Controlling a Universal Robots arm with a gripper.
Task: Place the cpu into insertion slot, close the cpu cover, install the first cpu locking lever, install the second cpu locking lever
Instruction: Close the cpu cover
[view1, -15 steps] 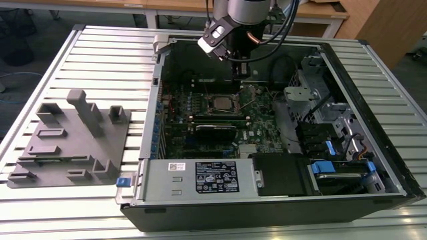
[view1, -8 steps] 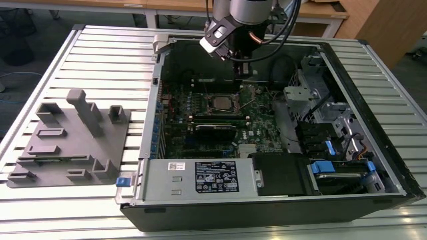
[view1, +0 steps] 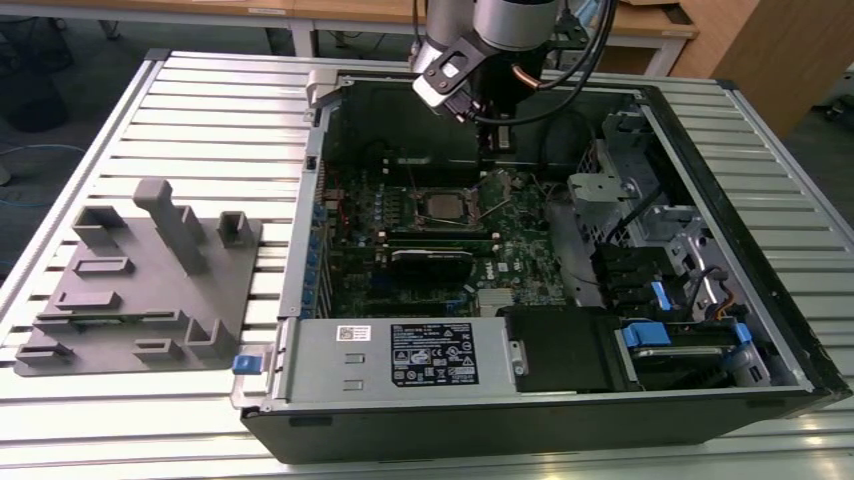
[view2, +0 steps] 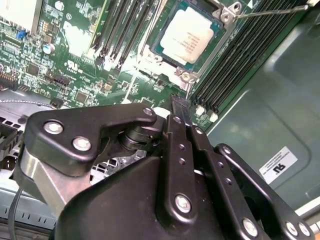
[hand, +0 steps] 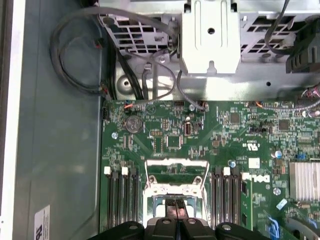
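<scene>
Resting flat in the socket (view2: 210, 50) at the middle of the circuit board (hand: 235, 130), the chip (view2: 190, 36) shows its dull silver top in the second wrist view. In the first wrist view the thin metal cover (hand: 176, 163) appears to stand open beside it, with green board showing through its cut-out. A slim lever (view2: 270, 10) juts out past the socket's corner, unlatched by the look of it. Long memory slots (view2: 235, 65) flank the socket on both sides.

The gripper (view2: 179, 102) hangs just above the board inside the computer case (view1: 534, 430), toward the case wall farthest from the exterior camera. Its jaws are pinched together with nothing between them.

Several things could go wrong from here. The clenched fingertips could press or scrape the seated chip and nudge it off its seat, which would likely damage the contacts underneath. A careless sweep could catch the loose lever or bring the cover down crooked. The memory slots leave little room on either side.

A grey tray (view1: 134, 280) lies on the slatted table (view1: 160, 90), at its edge on the exterior view's left.
</scene>
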